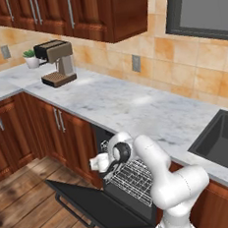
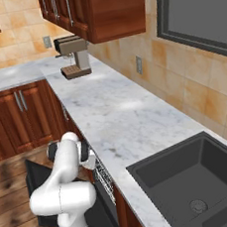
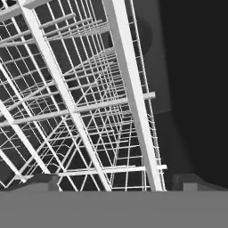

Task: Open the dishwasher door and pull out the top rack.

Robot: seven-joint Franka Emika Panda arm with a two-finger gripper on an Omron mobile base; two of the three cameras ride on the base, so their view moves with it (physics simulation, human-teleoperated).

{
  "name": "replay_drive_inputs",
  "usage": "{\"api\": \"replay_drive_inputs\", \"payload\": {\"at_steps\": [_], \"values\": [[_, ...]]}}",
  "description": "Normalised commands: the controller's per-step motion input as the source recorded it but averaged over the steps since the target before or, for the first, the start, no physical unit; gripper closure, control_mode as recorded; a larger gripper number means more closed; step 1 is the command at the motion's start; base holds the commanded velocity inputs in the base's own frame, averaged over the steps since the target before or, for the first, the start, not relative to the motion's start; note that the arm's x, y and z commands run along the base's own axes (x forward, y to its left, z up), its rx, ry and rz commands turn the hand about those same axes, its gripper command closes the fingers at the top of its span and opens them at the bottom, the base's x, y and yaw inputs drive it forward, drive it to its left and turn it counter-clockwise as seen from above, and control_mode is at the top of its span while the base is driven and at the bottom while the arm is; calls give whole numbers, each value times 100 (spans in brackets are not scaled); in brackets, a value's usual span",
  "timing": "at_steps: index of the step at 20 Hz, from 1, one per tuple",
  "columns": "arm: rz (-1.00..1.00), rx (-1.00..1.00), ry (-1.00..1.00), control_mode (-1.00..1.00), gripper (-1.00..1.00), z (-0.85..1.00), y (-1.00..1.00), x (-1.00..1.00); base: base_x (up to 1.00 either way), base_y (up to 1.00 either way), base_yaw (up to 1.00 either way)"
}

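Already the wide matte-black dishwasher door (image 1: 95,206) hangs open at a tilt at the lower centre of the left base view, so that step looks done. Just beyond it, the two-finger gripper (image 1: 107,172) reaches the white wire-grid top rack (image 1: 129,176), apparently hardly drawn out yet; whether the claw grips a wire, I cannot tell.

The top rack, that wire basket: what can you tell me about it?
The top rack is a basket of thin white-silver wire in a grid, with thicker white bars crossing it. It sits level in the dark dishwasher opening under the counter, above the lowered black door. The tool is right at its wires; whether it grips them can't be told.
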Motion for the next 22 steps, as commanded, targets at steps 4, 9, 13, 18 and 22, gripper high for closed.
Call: {"api": "replay_drive_inputs", "payload": {"at_steps": [4,9,13,18,22], "values": [[2,28,7,-100,100,-83,3,-31,0,0,0],[7,18,0,-100,100,-95,33,-87,0,0,0],[8,14,0,-100,100,-83,54,-100,0,0,0],[8,17,0,-100,100,-58,43,-98,0,0,0],[11,27,0,-100,100,-28,24,-89,0,0,0]]}}
